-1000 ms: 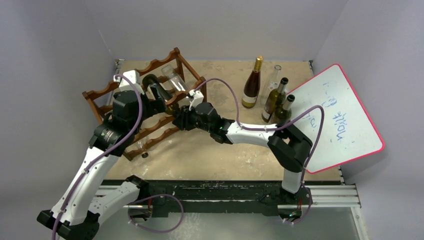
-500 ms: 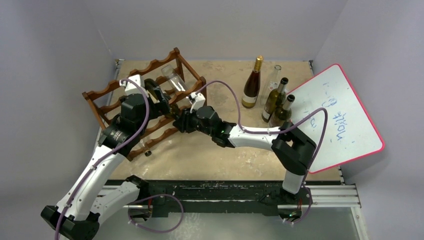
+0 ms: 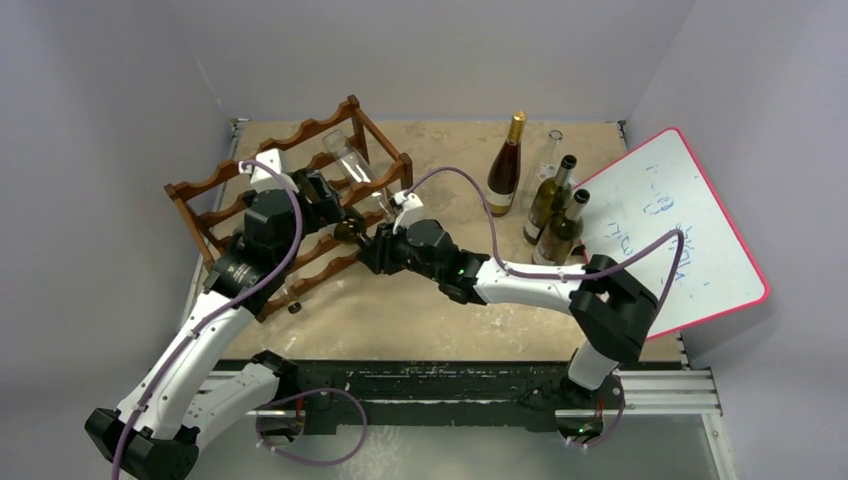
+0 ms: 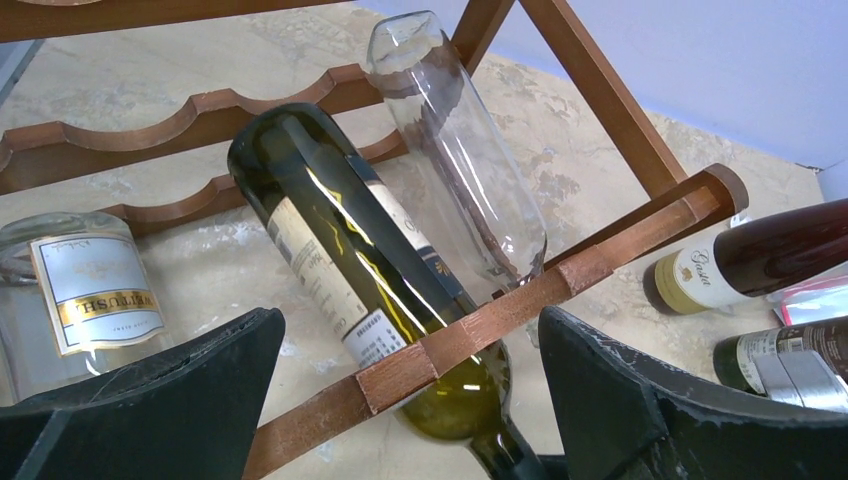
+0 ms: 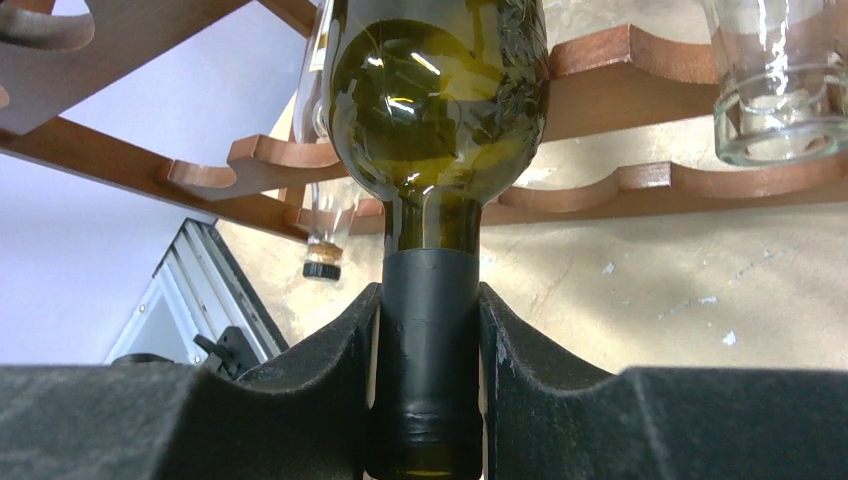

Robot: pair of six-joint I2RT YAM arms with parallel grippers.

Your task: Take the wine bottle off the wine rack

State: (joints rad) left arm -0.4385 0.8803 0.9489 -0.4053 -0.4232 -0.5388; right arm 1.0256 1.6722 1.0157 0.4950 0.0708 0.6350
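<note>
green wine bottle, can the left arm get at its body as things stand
Probably, but awkwardly. The left gripper is open, straddling the green wine bottle, yet a rail of the wine rack crosses the bottle between its fingers. The labelled body beyond the rail lies bare.

Right claw [image 5: 428, 320] has pulled wine bottle [image 4: 340, 250] slightly outward
</note>
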